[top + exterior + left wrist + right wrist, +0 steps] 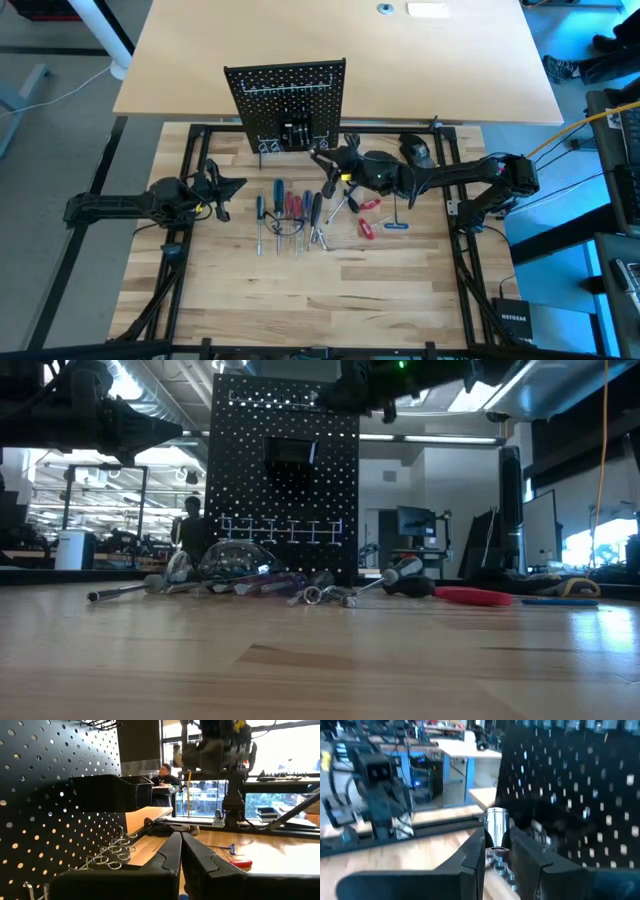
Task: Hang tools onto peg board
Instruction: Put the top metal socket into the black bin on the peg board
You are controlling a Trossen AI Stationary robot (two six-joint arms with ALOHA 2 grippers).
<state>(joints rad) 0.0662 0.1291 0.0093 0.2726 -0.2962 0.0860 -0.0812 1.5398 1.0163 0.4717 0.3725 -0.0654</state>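
The right gripper grips a silver tool just in front of the peg board. The left gripper, fingers together and empty, waits left of the tools.

One camera looked straight down over my table; another sat at tabletop level, facing the peg board and room. My wrist cameras peered close past my fingers, both sharing that board.
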